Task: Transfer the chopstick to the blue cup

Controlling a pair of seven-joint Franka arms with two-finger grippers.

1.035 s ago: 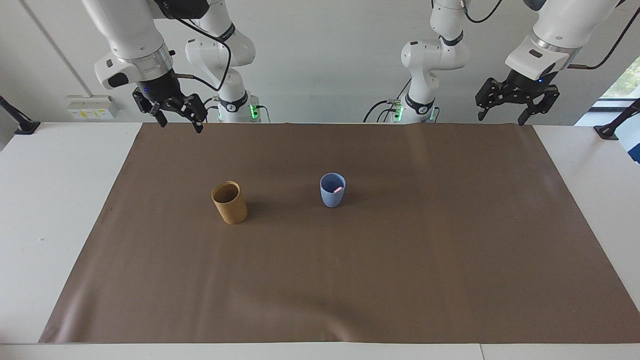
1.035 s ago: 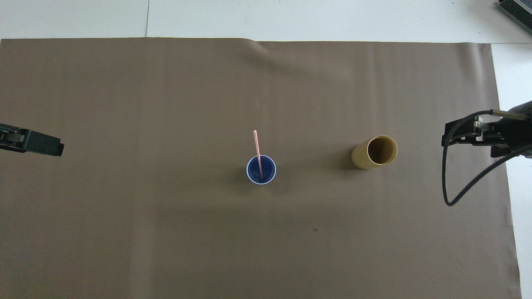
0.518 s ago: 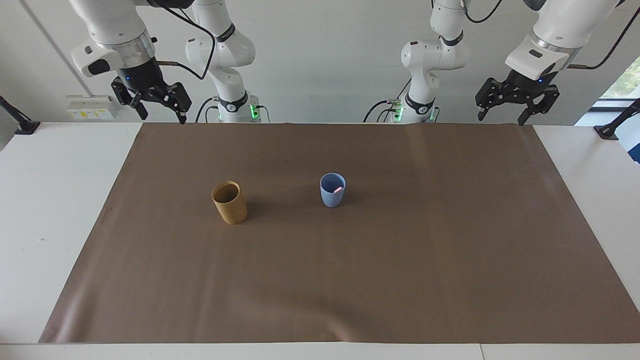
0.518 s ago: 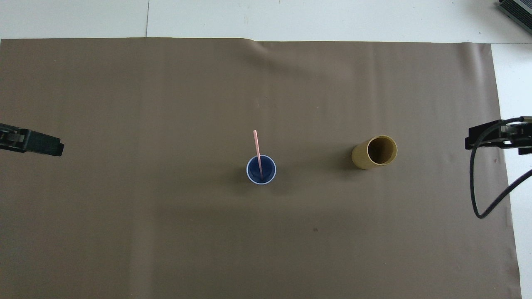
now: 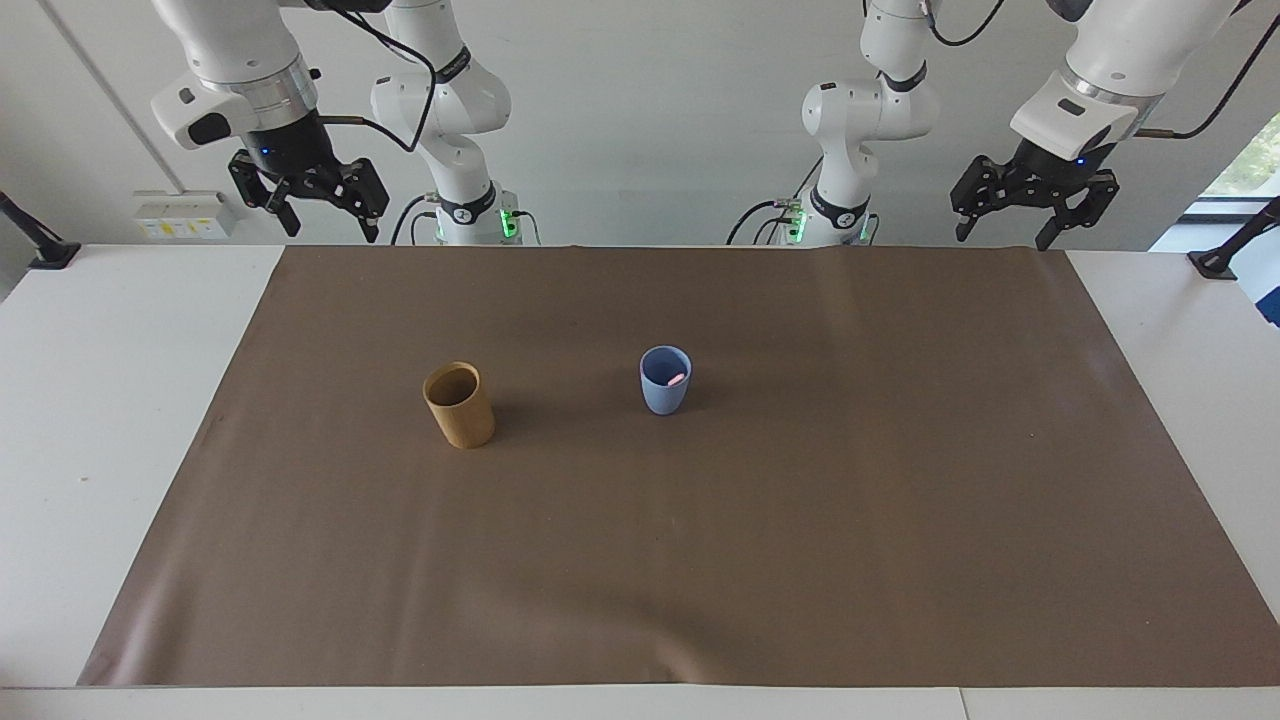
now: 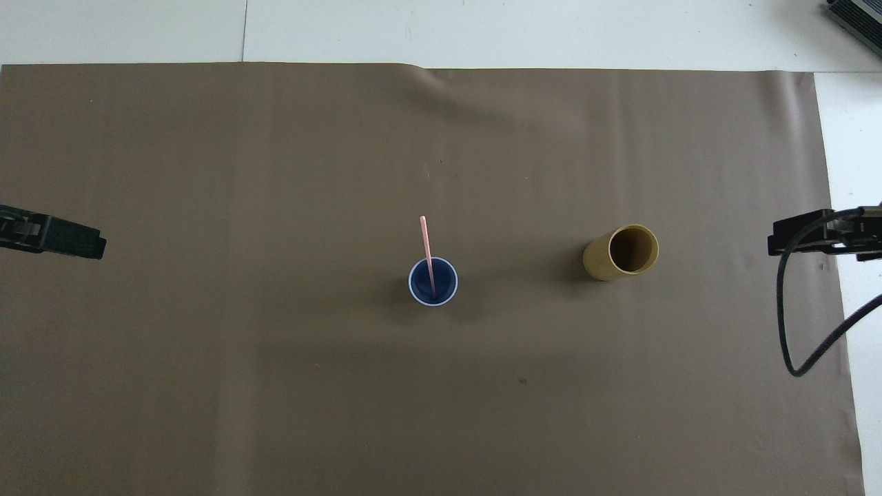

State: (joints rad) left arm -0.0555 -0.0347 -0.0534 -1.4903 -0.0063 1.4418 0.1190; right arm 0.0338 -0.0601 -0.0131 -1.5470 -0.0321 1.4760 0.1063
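L end effector (image 5: 1000, 235) raised, open, R end effector (image 5: 327, 222) same

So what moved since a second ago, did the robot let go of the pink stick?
Only the right gripper moved: it rose and swung out toward its own end of the table, open and empty. The chopstick already stood in the blue cup. The tan cup and the waiting left gripper stayed put.

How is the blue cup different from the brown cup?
The blue cup narrows toward its bottom; the brown cup has straight sides. The blue cup is a bit shorter than the brown cup. The blue cup has a pink chopstick standing in it; the brown cup looks empty. Both stand upright, open end up, on the brown mat.
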